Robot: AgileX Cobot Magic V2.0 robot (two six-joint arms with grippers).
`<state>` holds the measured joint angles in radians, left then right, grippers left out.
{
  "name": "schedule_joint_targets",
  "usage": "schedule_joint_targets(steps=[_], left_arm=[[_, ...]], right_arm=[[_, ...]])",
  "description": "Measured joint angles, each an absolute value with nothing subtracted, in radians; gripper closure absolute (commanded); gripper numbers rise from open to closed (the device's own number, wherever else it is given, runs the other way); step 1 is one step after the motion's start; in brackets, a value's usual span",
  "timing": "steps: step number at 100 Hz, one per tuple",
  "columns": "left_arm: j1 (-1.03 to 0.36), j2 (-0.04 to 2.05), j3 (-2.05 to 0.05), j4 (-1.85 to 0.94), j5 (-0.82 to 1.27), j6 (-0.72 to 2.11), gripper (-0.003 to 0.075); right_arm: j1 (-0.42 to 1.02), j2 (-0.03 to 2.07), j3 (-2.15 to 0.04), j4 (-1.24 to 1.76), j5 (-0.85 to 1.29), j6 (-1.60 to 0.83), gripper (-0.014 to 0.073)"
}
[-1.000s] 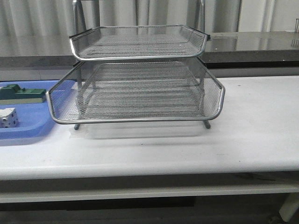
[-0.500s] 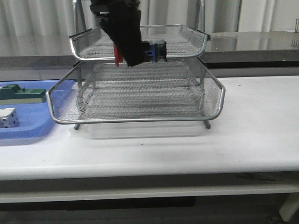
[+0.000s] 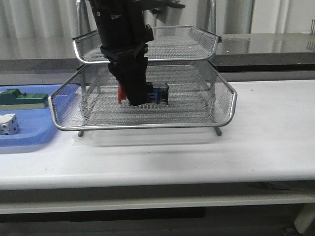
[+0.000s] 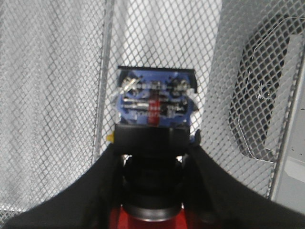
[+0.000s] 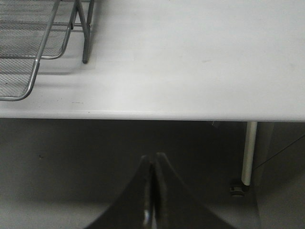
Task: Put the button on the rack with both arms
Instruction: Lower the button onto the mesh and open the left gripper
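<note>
The silver wire-mesh rack [image 3: 216, 105] stands mid-table; two tiers show. My left gripper [image 3: 139, 97] reaches down from above into the lower, larger tray and is shut on the button [image 3: 158, 93], which lies sideways just above the mesh, red cap to the left, blue block to the right. In the left wrist view the button [image 4: 155, 102] sits between my dark fingers [image 4: 102, 186], blue block ahead, red cap nearest the camera. My right gripper [image 5: 153, 160] is shut and empty, above the table's front edge; it is out of the front view.
A flat blue tray [image 3: 34, 130] lies left of the rack with a green block [image 3: 22, 100] and a white cube [image 3: 9, 123]. The rack's corner and leg [image 5: 85, 33] show in the right wrist view. A table leg [image 5: 249, 152] stands below.
My left arm came in from above with the button, passed the top tier, and has moved down into the lower tray. One second ago no arm was in view.
</note>
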<state>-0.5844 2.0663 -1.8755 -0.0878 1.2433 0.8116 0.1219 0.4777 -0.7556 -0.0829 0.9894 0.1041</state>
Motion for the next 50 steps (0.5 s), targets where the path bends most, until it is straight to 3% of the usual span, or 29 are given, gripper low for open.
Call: schedule_joint_targets(steps=[9, 30, 38, 50], left_arm=[[-0.584, 2.068, -1.875, -0.082, 1.243, 0.812, 0.0625], [-0.584, 2.068, -1.875, -0.080, 1.242, 0.788, 0.0318], [-0.584, 2.068, -1.875, -0.080, 1.242, 0.774, 0.0275], [-0.584, 2.068, -1.875, -0.078, 1.242, 0.768, 0.0272]], right_arm=[[0.122, 0.478, -0.756, -0.083, 0.989, 0.104, 0.0664], [0.122, 0.478, -0.756, -0.083, 0.989, 0.104, 0.0664], [0.122, 0.478, -0.756, -0.083, 0.989, 0.104, 0.0664], [0.122, 0.478, -0.756, -0.083, 0.989, 0.104, 0.0664]])
